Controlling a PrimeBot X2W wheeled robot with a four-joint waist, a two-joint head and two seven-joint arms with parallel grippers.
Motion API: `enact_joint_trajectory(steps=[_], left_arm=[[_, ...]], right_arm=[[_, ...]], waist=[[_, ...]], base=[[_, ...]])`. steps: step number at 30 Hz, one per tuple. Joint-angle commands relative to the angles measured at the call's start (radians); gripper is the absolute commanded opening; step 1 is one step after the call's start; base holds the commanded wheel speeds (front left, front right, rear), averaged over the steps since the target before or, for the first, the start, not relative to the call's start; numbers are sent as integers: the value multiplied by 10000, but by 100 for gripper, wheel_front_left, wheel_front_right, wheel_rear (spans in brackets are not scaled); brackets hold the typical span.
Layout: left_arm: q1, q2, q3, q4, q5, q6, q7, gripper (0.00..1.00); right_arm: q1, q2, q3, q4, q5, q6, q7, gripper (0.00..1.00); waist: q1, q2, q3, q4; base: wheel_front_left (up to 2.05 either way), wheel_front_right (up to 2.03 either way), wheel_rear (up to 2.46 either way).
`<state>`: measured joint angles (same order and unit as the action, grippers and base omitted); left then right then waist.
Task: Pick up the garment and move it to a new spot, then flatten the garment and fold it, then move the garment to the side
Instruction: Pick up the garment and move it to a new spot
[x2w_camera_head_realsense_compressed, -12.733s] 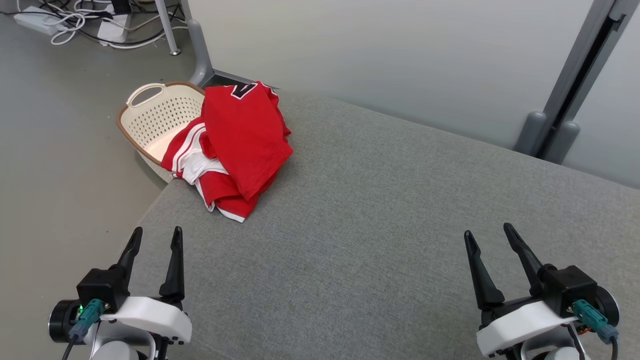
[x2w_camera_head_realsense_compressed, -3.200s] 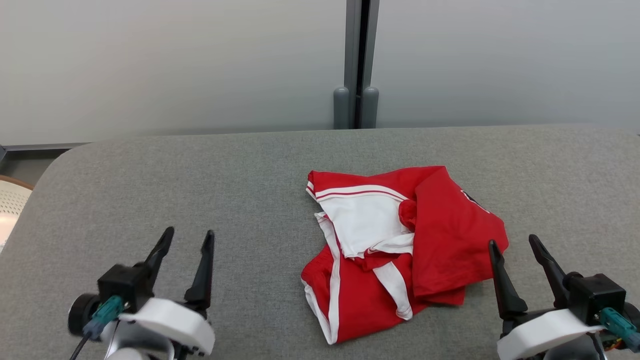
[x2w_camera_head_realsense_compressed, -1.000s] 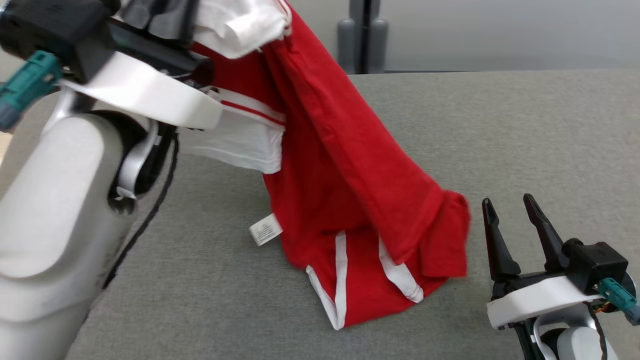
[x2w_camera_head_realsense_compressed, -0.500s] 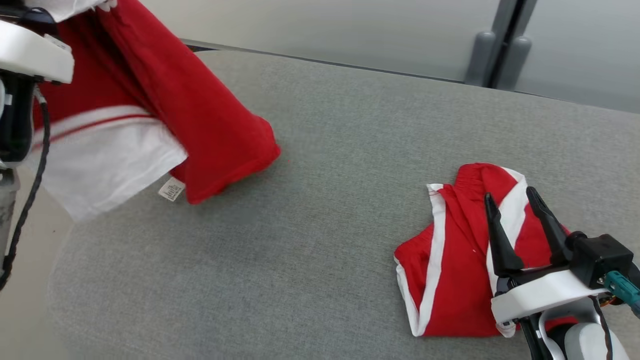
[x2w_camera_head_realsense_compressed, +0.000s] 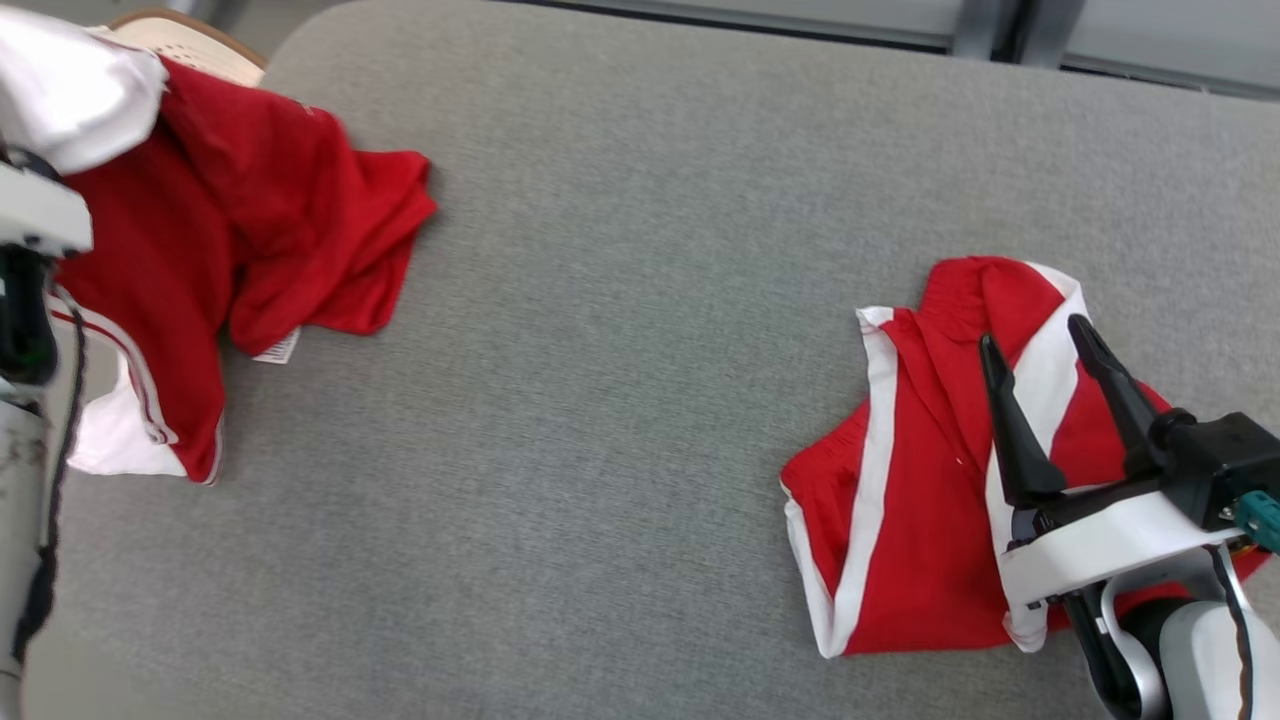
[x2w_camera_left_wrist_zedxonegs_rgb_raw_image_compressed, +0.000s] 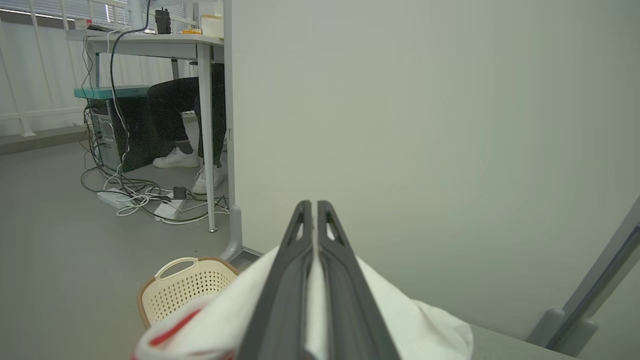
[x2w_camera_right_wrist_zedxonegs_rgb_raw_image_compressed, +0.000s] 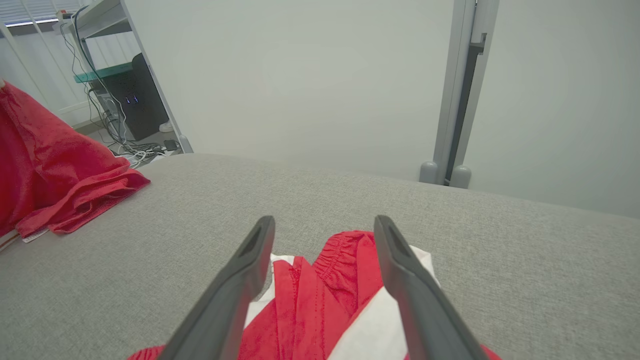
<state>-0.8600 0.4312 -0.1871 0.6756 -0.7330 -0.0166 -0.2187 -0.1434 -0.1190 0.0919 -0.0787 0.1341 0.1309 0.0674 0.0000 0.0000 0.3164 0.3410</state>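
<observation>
Head downward, wrists forward, sharing grey surface (x2w_camera_head_realsense_compressed: 640, 400)

The grey table (x2w_camera_head_realsense_compressed: 620, 300) lies bare between the red shirt (x2w_camera_head_realsense_compressed: 250, 230), left, and the shorts (x2w_camera_head_realsense_compressed: 920, 480), right. A basket (x2w_camera_head_realsense_compressed: 195, 45) stands past its far-left corner.

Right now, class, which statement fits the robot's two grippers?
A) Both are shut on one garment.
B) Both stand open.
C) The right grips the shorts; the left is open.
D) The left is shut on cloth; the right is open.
D: the left wrist view shows the left gripper with its fingers pressed together on the white cloth of the garment, while the right gripper has its fingers spread apart over the shorts.
</observation>
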Motion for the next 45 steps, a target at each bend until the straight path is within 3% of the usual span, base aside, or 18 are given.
enact_joint_trajectory(steps=[1, 11, 12, 13, 17, 22, 32, 39, 45], left_arm=[[138, -253, 128, 679, -203, -189, -147, 0], [328, -1208, 567, 3845, -816, -908, -448, 0], [347, -1248, 524, 4045, -778, -951, -455, 38], [355, -1257, 497, 4200, -728, -987, -460, 100], [625, -1050, 744, 3767, -175, -1039, -472, 100], [1613, -1069, 1661, 2121, 1055, -763, -471, 100], [4777, -1969, 3116, -2051, 3405, -476, -460, 100], [6806, -2575, 2790, -4393, 4252, -226, -408, 100], [8123, -2797, 2300, -6065, 4572, 35, 273, 100]], right_arm=[[-135, -136, -45, -149, -29, -3, 105, 100], [-467, -344, -27, -608, -102, -2, 357, 100], [-466, -346, -36, -632, -103, -2, 358, 100], [-465, -351, -43, -652, -111, -2, 366, 100], [-463, -284, -111, -613, -149, -2, 250, 100], [-306, -166, -154, -354, -111, -3, 5, 100], [200, 112, -246, 290, -15, -2, -466, 100], [649, 257, -297, 591, 65, -2, -632, 100], [1007, 379, -240, 787, 91, -2, -703, 100]], waist=[[0, 0, 439, -360], [0, 0, 1220, -857], [0, 0, 1245, -878], [0, 0, 1265, -897], [0, 0, 1165, -931], [0, 0, 609, -964], [0, 0, -868, -1160], [0, 0, -1682, -1560], [0, 0, -2130, -2145]], base=[[0, 0, 0], [0, 0, 0], [0, 0, 0], [0, 0, 0], [0, 0, 0], [0, 0, 0], [0, 0, 0], [0, 0, 0], [0, 0, 0]])
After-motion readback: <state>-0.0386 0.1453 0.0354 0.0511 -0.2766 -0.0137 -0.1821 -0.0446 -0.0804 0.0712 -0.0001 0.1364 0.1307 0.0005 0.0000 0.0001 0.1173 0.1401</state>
